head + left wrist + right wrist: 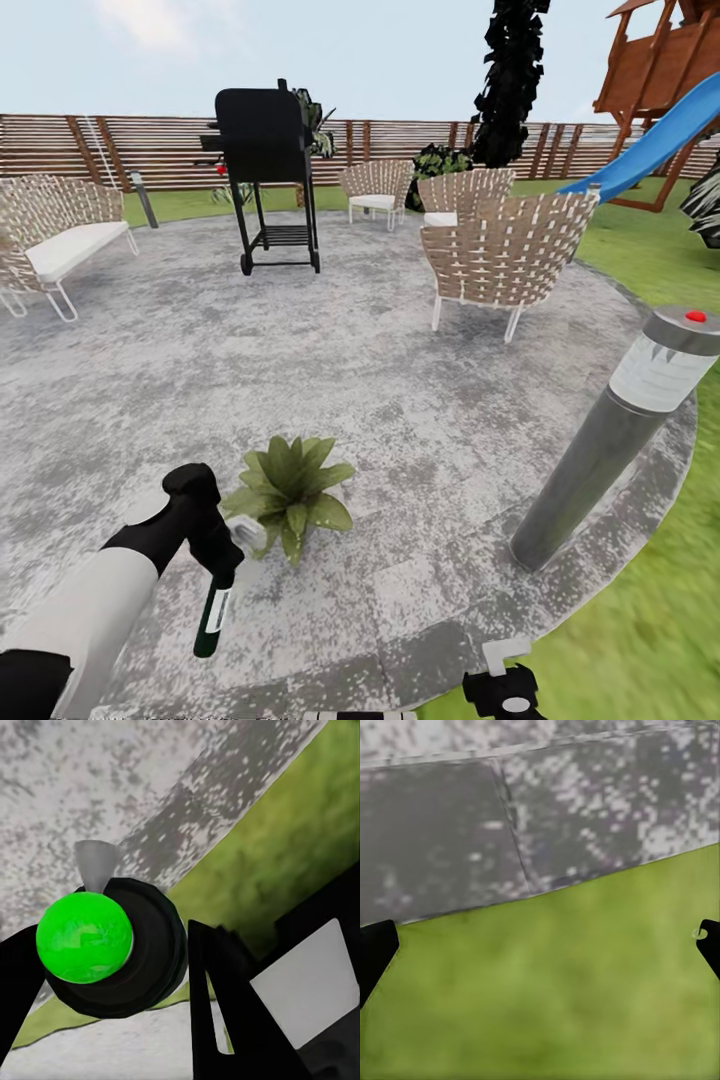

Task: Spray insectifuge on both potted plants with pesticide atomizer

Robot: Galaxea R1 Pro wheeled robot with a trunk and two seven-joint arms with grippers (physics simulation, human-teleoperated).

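- The left gripper [218, 565] is clamped on the spray bottle [212, 618], which hangs down from it over the grey gravel patio [400, 420], its white label facing the head camera.
- In the left wrist view the bottle [112, 949] is seen end-on: a round dark body with a bright green disc at its middle and a pale grey cone [96, 862] sticking out past it, with a black finger [225, 1012] pressed against its side.
- A potted plant [288, 492], a low rosette of pointed green leaves, sits just beside the left gripper, on the side toward the middle of the patio; the bottle hangs close to it but does not touch its leaves.
- A tilted grey post lamp [610, 430] with a white band and a small red dot on its cap stands well off to the far side of the plant from the left gripper, at the patio's edge.
- The right gripper [540, 945] has its fingers wide apart and holds nothing; its black fingertips [375, 952] show at both edges of the right wrist view.
- Under the right gripper lies green lawn [555, 997], with the stone border of the patio [510, 832] just beyond it.
- Far ahead of both grippers stand a black grill [265, 170] on wheels, woven chairs [505, 255], a woven bench [55, 245], a brown slatted fence [150, 150] and a blue slide [650, 145].
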